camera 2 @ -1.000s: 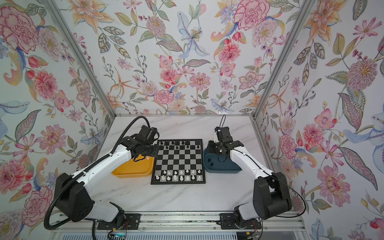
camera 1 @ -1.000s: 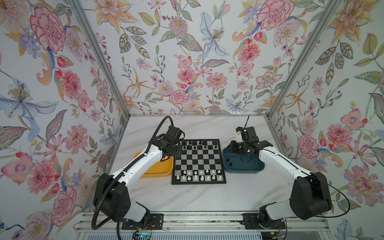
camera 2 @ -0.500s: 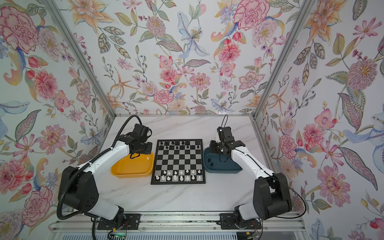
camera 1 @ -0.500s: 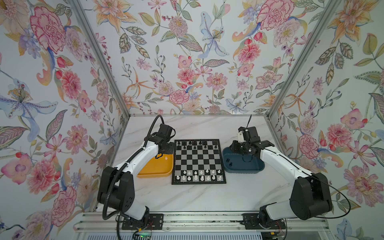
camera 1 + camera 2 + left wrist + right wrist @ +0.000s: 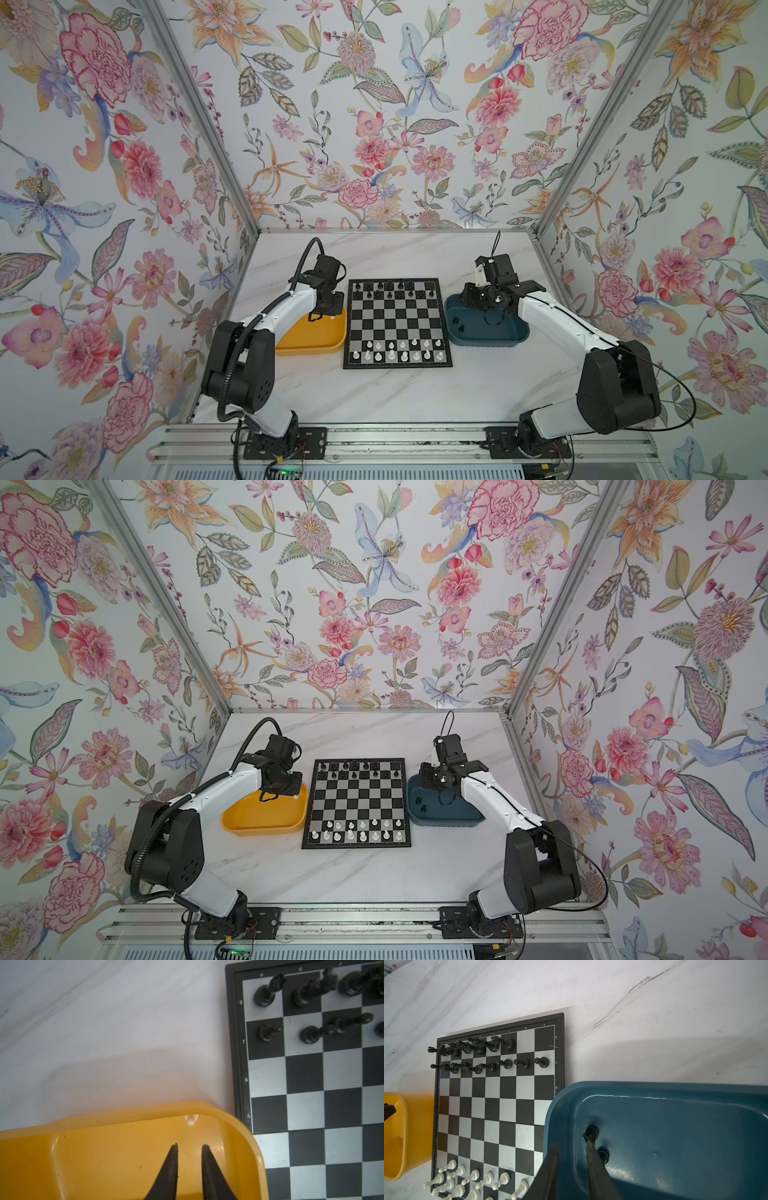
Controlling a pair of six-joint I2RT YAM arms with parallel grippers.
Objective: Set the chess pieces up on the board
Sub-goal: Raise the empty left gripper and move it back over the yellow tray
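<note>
the left gripper [image 5: 190, 1144] hangs in the glossy yellow plastic tray [image 5: 104, 1120], jaws slightly parted and empty. just ahead of its tips lies a tiny white plastic pawn [image 5: 190, 1121], against the tray wall. it looks light, hard and slick, best pinched across the stem. its long axis seems aimed at the jaws, head nearest. the right gripper [image 5: 572, 1143], also parted and empty, hovers beside two small black chessmen [image 5: 591, 1132] in the dark blue tray [image 5: 654, 1086].

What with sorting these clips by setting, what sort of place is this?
Probably a robot test cell, not a home: two arms bolted to an aluminium rail, a marble-look tabletop, floral-papered panels boxing it in.
</note>
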